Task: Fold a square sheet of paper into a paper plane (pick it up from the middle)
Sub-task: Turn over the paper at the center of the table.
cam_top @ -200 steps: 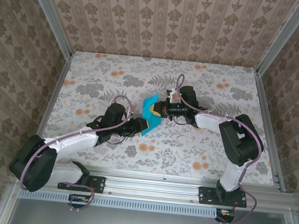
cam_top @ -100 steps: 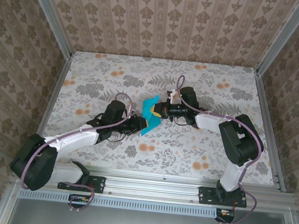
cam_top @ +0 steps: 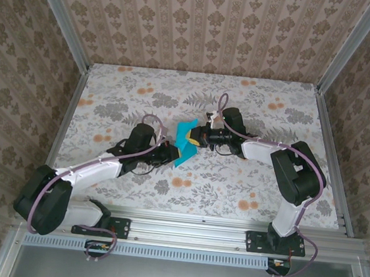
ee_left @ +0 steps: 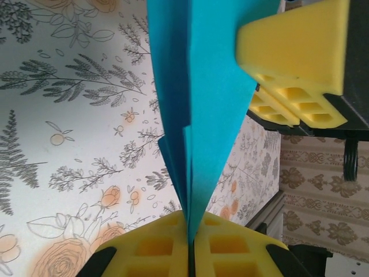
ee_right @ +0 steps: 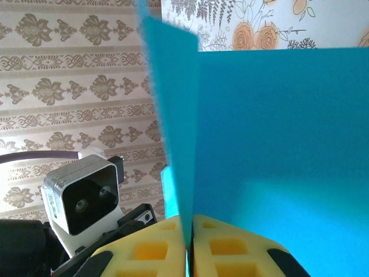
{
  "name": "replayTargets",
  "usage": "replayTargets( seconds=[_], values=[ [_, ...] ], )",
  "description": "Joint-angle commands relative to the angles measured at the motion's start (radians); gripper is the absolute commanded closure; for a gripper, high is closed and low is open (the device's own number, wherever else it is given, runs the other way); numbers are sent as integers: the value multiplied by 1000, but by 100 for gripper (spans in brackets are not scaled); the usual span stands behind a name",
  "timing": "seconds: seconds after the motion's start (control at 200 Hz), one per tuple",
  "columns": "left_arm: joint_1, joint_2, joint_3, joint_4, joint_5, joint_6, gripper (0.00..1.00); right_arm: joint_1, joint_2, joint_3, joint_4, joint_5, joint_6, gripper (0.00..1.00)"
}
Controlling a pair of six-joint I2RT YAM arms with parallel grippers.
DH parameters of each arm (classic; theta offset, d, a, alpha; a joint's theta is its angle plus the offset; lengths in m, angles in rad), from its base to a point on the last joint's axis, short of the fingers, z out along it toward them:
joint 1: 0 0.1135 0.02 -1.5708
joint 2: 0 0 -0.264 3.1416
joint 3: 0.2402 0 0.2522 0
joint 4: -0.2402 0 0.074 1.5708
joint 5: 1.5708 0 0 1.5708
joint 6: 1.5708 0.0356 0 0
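Top view has the paper (cam_top: 186,143) held up over the middle of the bench (cam_top: 259,186). The left end effector (cam_top: 179,153) is on its near end and the right end effector (cam_top: 197,138) is on its far-right side. From up there you can't really make out the grips.

The wrist views sort that out. The left wrist one shows its own yellow pads (ee_left: 153,251) clamped shut on a doubled-over edge, layers stacked edge-on, and the other arm's pads (ee_left: 294,46) sit against the paper further up. In the right wrist view, its pads (ee_right: 230,254) are pinched together on a crease too. One flap stands up and the rest spreads flat to the right, with the left arm's white camera box (ee_right: 83,199) behind.

From above, the paper's long axis runs near-to-far, leaning a bit to the right at the far end.
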Motion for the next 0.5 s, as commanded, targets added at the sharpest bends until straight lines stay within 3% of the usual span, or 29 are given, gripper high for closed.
replayTargets(
  seconds=[0.0,0.065,0.165,0.315,0.42,0.495],
  values=[
    [12,-15,45,-56,5,52,92,-11,-15,-6,-12,-15,-30,84],
    [16,-19,53,-80,3,67,92,-16,-16,-7,-31,-11,-47,76],
    [20,-24,82,-152,-16,113,92,-26,-25,-7,-66,-8,-78,72],
    [22,-27,179,-402,-115,256,93,-49,-57,-8,-150,4,-146,66],
    [20,-13,277,-612,-249,374,93,-74,-82,-7,-217,12,-195,64],
    [7,9,366,-788,-406,457,93,-95,-103,-8,-269,23,-234,63]
  ],
)
